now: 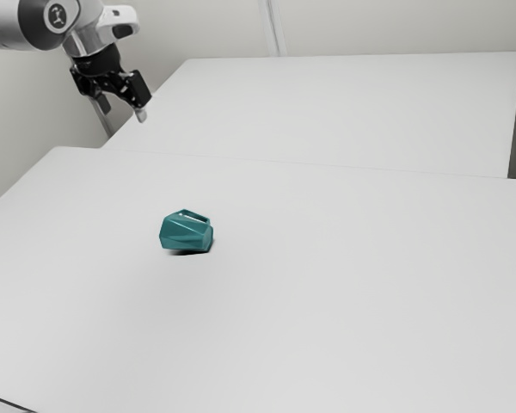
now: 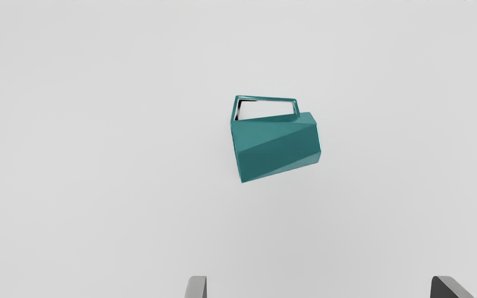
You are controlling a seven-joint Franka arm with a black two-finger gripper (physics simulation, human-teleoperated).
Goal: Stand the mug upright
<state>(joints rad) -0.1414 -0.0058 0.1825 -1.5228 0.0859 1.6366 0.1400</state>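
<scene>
Mug (image 1: 187, 233): quantity one, teal, with faceted walls. It lies on its side on the near white table (image 1: 344, 310), toward the exterior view's left. The task calls for an upright mug; this one is tipped over. Which end is the mouth cannot be told.

Handle (image 2: 266, 98): quantity one, angular, framing a single opening. In the wrist view it is on the side of the mug facing away from the fingertips. In the exterior view it sits along the top of the mug. A small dark shadow (image 1: 187, 253) falls at the mug's base.

Gripper (image 1: 123, 110): quantity one, black, with two fingers. It is raised above table level toward the exterior view's upper left, well apart from the mug. In the wrist view, one fingertip (image 2: 197, 287) and a second fingertip (image 2: 447, 287) stand wide apart, with a broad gap between them. Neither touches the mug.

Arm (image 1: 9, 24): quantity one, white and grey, entering from the exterior view's upper left. Marking: one round dark emblem (image 1: 58, 15) with a light figure inside, too small to identify as a brand or lettering.

Surroundings: a second white surface (image 1: 344, 107) extends behind the near table, past a thin seam. Pale walls (image 1: 396, 26) rise behind it; one vertical strip (image 1: 273, 26) runs down them. One dark line (image 1: 9, 403) crosses the exterior view's lower left corner.
</scene>
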